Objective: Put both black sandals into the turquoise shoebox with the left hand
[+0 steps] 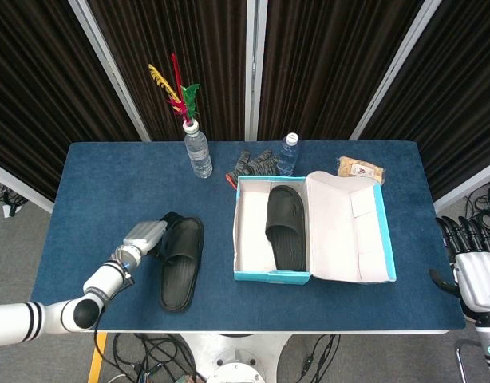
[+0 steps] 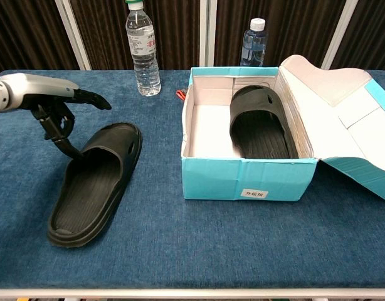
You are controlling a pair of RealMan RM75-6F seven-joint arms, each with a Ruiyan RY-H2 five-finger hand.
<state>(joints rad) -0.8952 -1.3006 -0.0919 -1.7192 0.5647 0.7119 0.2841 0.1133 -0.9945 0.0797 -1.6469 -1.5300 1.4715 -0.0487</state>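
One black sandal [image 2: 97, 185] lay flat on the blue worktop [image 2: 180, 251], left of the turquoise shoebox [image 2: 246, 175], well apart from it, toe end pointing away from the robot. The second sandal [image 2: 260, 125] lay inside the box, sole down against the right-hand wall, with the left half of the box floor bare. The box lid [image 2: 343, 103] stood hinged open to the right.

The left hand [image 2: 51, 103] was at the toe end of the loose sandal, on its outer left side. Its fingers [image 2: 86, 97] were spread and held nothing; one upper finger reached out near the toe end without touching it, and a lower fingertip pointed down at the sandal's left rim. Whether that tip touched the rim could not be told. The head view showed the same hand [image 1: 145, 238] just beside the sandal's strap.

The right hand [image 1: 472, 267] sat off the worktop's right edge, fingers apart and level, holding nothing.

Along the far edge stood a water bottle holding coloured feathers [image 1: 198, 152], a second water bottle [image 2: 255, 42] behind the box, a dark pair of gloves [image 1: 254, 163] between them, and a wrapped snack [image 1: 361, 168] at the far right
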